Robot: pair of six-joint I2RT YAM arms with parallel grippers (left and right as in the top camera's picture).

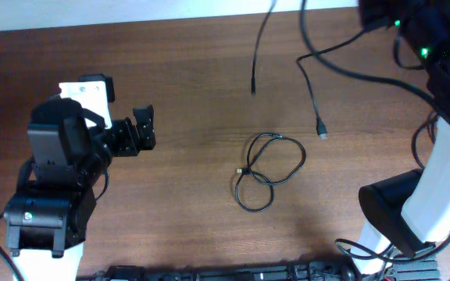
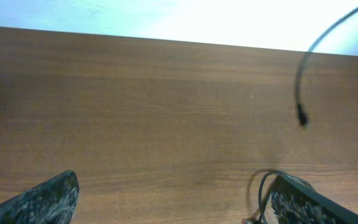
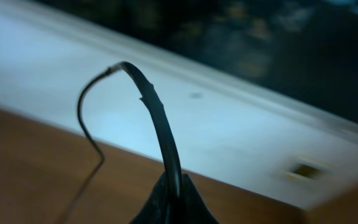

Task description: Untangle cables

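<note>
The looped cable [image 1: 270,173] lies flat on the bench [image 1: 170,70] about mid-table. It's folded into a loose figure-eight that crosses over itself, with a small light plug tip [image 1: 241,170] poking out at one side. Beyond it, two more cables come in from the far edge. The straight cord [image 1: 258,55] ends in a plug well clear of the loop. The kinked cord [image 1: 312,94] bends and ends in its own plug, nearer the loop but not touching it.

The right claw [image 3: 173,186] is pinched tight on a held cord [image 3: 157,118], which arcs up out of its tips and drops toward the bench edge. Overhead, that claw is out of frame at the far right corner, so it's hard to say which of the two incoming cords it has.

The left claw [image 1: 144,129] hovers off to the side of the loop, fingers spread wide with nothing between them. Its wrist view shows a bit of the loop just beside one finger [image 2: 309,199].

Best guess at the step: the right claw is carrying its held cord away, and the loop is still left on the table. The left claw would probably need to move in over the loop, drop onto a single strand near the crossing or the plug end, and draw it out straight. Pinching both strands at the crossing would just drag the whole loop along.
</note>
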